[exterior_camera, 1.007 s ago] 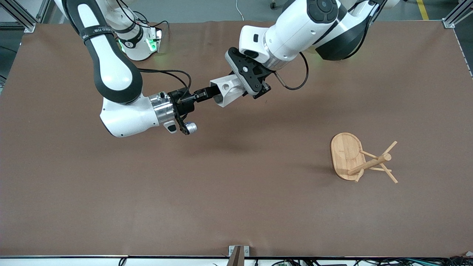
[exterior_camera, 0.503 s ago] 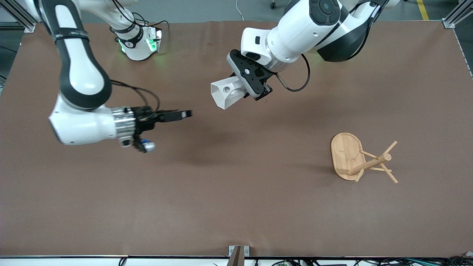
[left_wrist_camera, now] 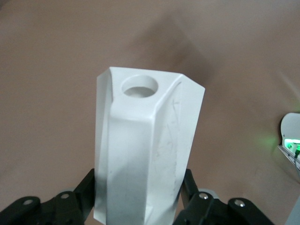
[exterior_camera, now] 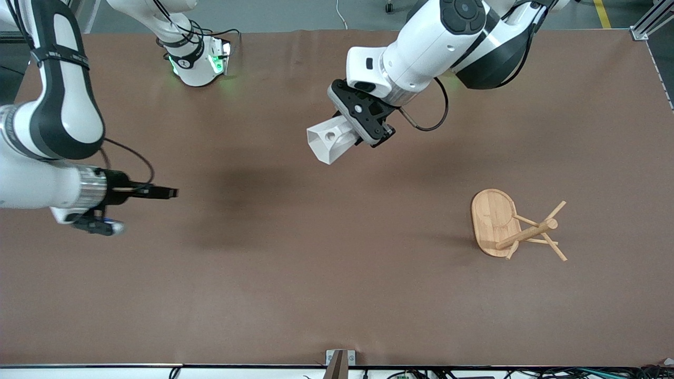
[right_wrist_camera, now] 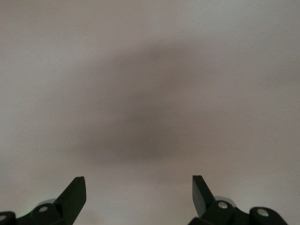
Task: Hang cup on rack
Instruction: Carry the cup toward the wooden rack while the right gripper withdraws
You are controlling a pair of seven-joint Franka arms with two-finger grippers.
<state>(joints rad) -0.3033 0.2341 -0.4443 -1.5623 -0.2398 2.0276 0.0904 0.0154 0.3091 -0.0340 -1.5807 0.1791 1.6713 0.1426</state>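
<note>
L fingers (left_wrist_camera: 82,192) clamp cup (exterior_camera: 327,140); no legible writing.

cup (left_wrist_camera: 140,154) base: hidden between fingers (left_wrist_camera: 192,187) | rim: in view

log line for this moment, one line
left gripper: holds cup above table | right gripper: open, empty | rack: no cup yet

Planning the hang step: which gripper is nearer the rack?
Left. The left gripper, shut on the cup, is over mid-table; the rack stands toward its end. The right gripper, open, is over the right arm's end.
</note>
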